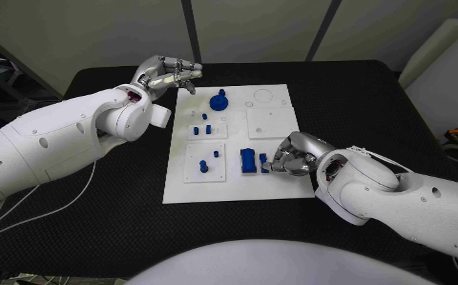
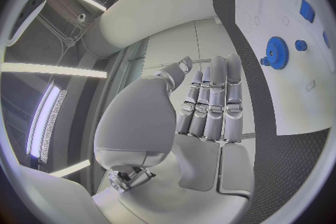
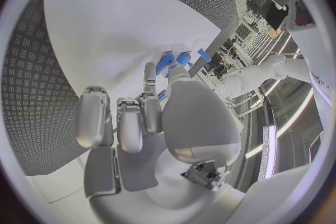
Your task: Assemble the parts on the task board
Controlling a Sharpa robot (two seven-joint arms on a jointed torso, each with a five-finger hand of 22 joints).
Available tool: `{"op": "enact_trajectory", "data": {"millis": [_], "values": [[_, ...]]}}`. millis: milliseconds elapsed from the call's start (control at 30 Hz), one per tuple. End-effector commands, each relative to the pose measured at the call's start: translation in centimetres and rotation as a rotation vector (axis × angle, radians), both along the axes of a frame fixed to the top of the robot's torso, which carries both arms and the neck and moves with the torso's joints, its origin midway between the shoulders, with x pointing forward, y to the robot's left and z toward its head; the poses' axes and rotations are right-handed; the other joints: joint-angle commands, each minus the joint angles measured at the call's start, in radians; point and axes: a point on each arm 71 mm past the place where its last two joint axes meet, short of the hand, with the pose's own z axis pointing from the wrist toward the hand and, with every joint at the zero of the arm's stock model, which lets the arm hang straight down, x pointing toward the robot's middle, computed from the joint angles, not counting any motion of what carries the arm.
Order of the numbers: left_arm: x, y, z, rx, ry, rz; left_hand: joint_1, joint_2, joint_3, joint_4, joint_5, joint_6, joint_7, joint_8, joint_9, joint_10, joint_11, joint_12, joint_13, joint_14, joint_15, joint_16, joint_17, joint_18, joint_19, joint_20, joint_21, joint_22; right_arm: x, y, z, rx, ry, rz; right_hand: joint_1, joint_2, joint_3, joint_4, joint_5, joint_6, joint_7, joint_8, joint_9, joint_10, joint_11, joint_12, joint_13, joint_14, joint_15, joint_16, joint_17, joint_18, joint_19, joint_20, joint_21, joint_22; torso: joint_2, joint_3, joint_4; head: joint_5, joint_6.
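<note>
The white task board (image 1: 239,189) lies mid-table. A blue gear (image 1: 220,102) stands at its far side, also in the left wrist view as the gear (image 2: 277,52). Short blue pegs (image 1: 201,129) stand on a raised plate, two more pegs (image 1: 203,164) on the plate nearer me. A blue block (image 1: 248,160) stands upright near the board's middle. Just right of it, my right hand (image 1: 291,156) hovers over a small blue part (image 1: 265,161), holding nothing; the part (image 3: 166,61) stands on the board. My left hand (image 1: 170,73) hovers off the board's far left corner, fingers (image 2: 210,101) straight, holding nothing.
A bare raised square plate (image 1: 267,123) lies on the board's right half, with round holes (image 1: 263,94) beyond it. Black table (image 1: 382,100) surrounds the board. A white cable (image 1: 67,196) trails at the near left.
</note>
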Motion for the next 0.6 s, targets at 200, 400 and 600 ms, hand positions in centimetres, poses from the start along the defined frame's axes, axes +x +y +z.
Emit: {"op": "enact_trajectory", "data": {"millis": [200,400,600], "values": [[0.01,-0.18,0.09,-0.006,-0.004,-0.010,0.000,0.009,-0.005,-0.001,0.000,0.007,-0.001,0.004,0.000,-0.008,-0.001,0.006,0.000,-0.004,0.000,-0.004,-0.001,-0.017,0.001,0.004,-0.005,-0.001,0.58,0.38,-0.57,-0.012,0.008,0.035,0.038,0.006,-0.006,-0.015,-0.030,-0.006,-0.001,0.007,0.002,0.021,-0.003,0.006,0.126,0.104,-0.006,0.005,0.263,-0.010,0.003,0.004,-0.002,0.012,0.000,0.0005,-0.0007,0.004,-0.002],[0.01,-0.16,0.07,-0.006,-0.004,-0.009,0.000,0.009,-0.005,-0.001,0.000,0.007,-0.001,0.004,0.000,-0.008,-0.001,0.006,0.000,-0.004,0.000,-0.004,-0.001,-0.017,0.001,0.004,-0.005,-0.001,0.85,0.46,-0.73,-0.007,0.002,0.039,0.056,0.011,-0.016,-0.021,-0.057,-0.006,-0.001,0.009,0.004,0.022,-0.003,0.008,0.127,0.104,-0.006,0.005,0.263,-0.010,0.002,0.004,-0.003,0.012,-0.001,0.0001,-0.0011,0.006,-0.004],[0.01,-0.14,0.06,-0.006,-0.005,-0.009,0.000,0.009,-0.005,-0.001,0.000,0.007,-0.001,0.004,0.000,-0.008,-0.001,0.006,0.000,-0.004,0.000,-0.004,-0.001,-0.017,0.001,0.004,-0.005,-0.001,0.79,0.51,-0.32,0.027,-0.034,0.035,0.047,0.015,-0.028,-0.011,-0.066,-0.006,0.000,0.010,0.004,0.021,-0.002,0.006,0.126,0.104,-0.005,0.005,0.263,-0.010,0.002,0.004,-0.003,0.012,-0.002,0.0001,-0.0032,0.006,-0.002]]}}
